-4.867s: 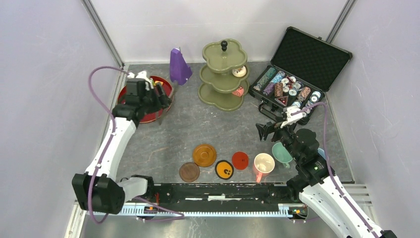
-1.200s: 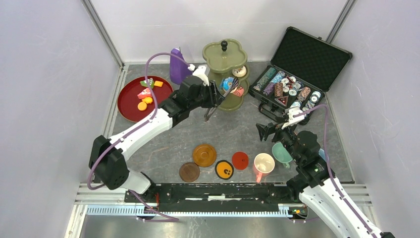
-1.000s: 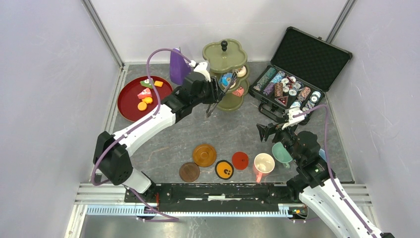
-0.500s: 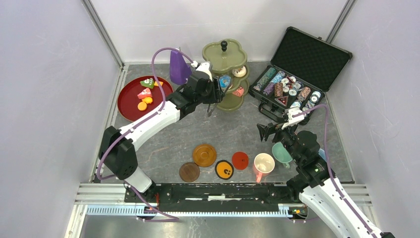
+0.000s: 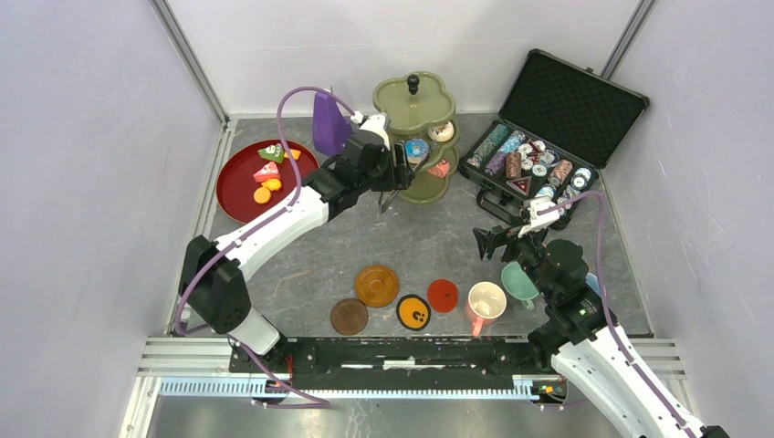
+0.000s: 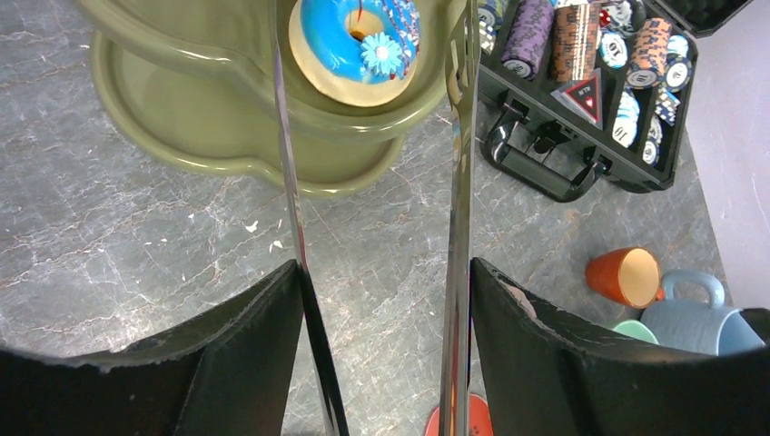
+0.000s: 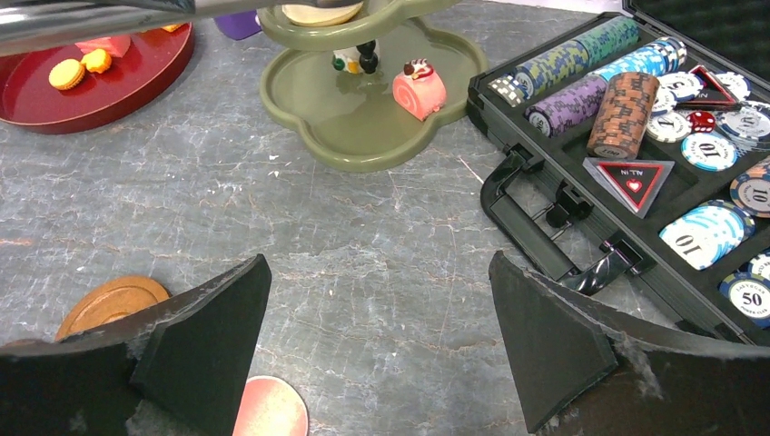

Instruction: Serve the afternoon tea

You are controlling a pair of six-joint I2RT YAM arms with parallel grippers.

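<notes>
Steel tongs (image 6: 459, 182) sit in my left gripper (image 6: 386, 272). My fingers are spread but pressed on the two arms. The blades stand apart, one on each side of the donut (image 6: 354, 45), and neither touches it. The donut lies flat on the middle tier of the stand (image 6: 227, 136), close to the tier's rim. It looks light and stiff, and its blue glaze is glossy and probably slippery. I judge the plain outer rim the place to pinch, across the width and gently. My right gripper (image 7: 379, 259) hangs wide apart and empty above the table (image 6: 136, 236), near the mugs (image 6: 626, 277). The table is grey, mottled, flat and hard. More cakes (image 5: 267, 173) wait on the tray (image 5: 239, 196) at far left. The case (image 7: 545, 213) crowds the stand's right, and pale walls close three sides.
</notes>
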